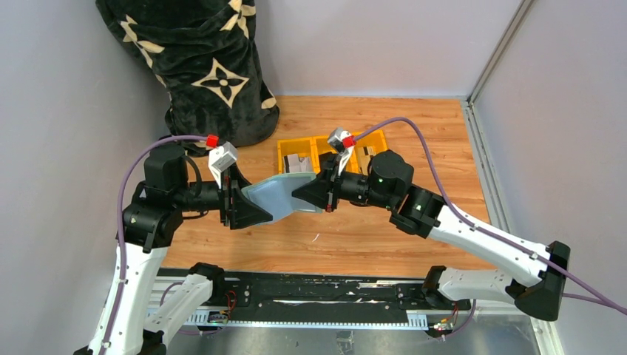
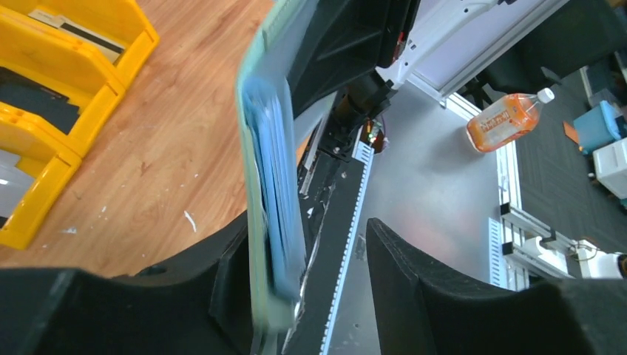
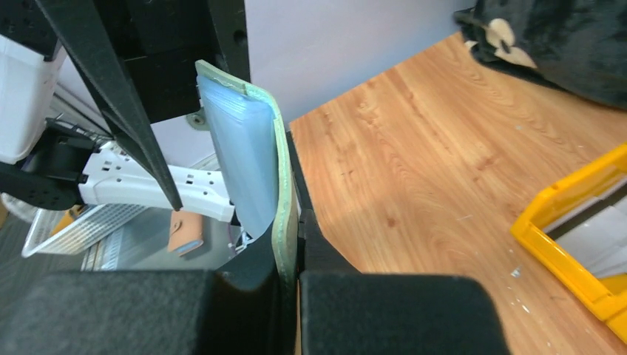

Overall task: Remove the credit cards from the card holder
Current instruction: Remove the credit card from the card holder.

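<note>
- While both arms meet above the middle of the counter (image 1: 414, 148), I see the card holder (image 1: 281, 196) hanging between them, lifted clear of the wood and opened out flat.
- My right claw (image 1: 303, 194) is clenched on one edge of the card holder (image 3: 285, 185); in the right wrist view its two fingers press together on the sage-green rim.
- My left claw (image 1: 259, 200) is released: in the left wrist view the card holder (image 2: 255, 148) lies against one finger, while the other finger stands well apart from it with bare gap between.
- Bluish clear sleeves (image 3: 240, 159) line the inside of the holder, stacked and bulging slightly; I cannot tell whether any card sits inside them.
- Behind the claws, a yellow tray (image 1: 282, 159) with three compartments rests on the counter.
- Credit cards (image 1: 298, 163) lie in that tray: a pale one in its left compartment, and the left wrist view shows another with a dark stripe (image 2: 70, 26) in an end compartment.
- A black item (image 2: 37, 103) fills the middle compartment.
- At the far left corner, a black patterned blanket (image 1: 207, 66) stands bundled against the wall.
- Off the counter, an orange bottle (image 2: 506, 118) stands on the grey metal surface.
</note>
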Controlling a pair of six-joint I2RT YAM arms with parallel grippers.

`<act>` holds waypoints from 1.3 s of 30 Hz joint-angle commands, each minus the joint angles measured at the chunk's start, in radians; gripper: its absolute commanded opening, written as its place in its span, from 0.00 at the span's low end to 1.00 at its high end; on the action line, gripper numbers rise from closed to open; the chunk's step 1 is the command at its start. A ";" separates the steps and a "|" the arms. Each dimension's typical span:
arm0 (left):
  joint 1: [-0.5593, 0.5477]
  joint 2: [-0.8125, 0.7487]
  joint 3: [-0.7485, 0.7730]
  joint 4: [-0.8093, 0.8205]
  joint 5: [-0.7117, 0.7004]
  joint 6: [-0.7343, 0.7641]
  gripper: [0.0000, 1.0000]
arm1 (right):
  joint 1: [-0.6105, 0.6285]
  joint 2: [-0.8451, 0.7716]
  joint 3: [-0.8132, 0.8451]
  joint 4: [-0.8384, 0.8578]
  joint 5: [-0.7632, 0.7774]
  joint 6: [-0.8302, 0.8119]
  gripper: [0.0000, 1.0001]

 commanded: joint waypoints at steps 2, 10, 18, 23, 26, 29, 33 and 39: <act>-0.001 -0.030 -0.008 -0.013 0.039 0.022 0.55 | -0.018 -0.095 -0.064 0.076 0.117 0.008 0.00; -0.001 -0.043 -0.015 -0.013 0.063 0.038 0.41 | -0.022 -0.092 -0.078 0.112 0.045 0.044 0.00; -0.001 -0.040 -0.001 -0.016 -0.026 0.039 0.22 | -0.022 -0.083 -0.083 0.152 -0.031 0.073 0.00; -0.001 -0.036 0.007 -0.016 -0.078 0.045 0.11 | -0.023 -0.093 -0.107 0.189 -0.067 0.086 0.00; -0.001 -0.036 0.012 -0.016 -0.107 0.049 0.04 | -0.023 -0.095 -0.117 0.215 -0.098 0.095 0.00; -0.001 -0.042 0.012 0.010 -0.149 0.031 0.00 | -0.022 -0.085 -0.120 0.229 -0.136 0.100 0.00; -0.001 -0.066 -0.004 0.070 -0.202 -0.020 0.00 | -0.022 -0.062 -0.126 0.248 -0.171 0.122 0.00; -0.001 -0.095 -0.022 0.126 -0.241 -0.059 0.00 | -0.022 -0.054 -0.137 0.258 -0.190 0.120 0.05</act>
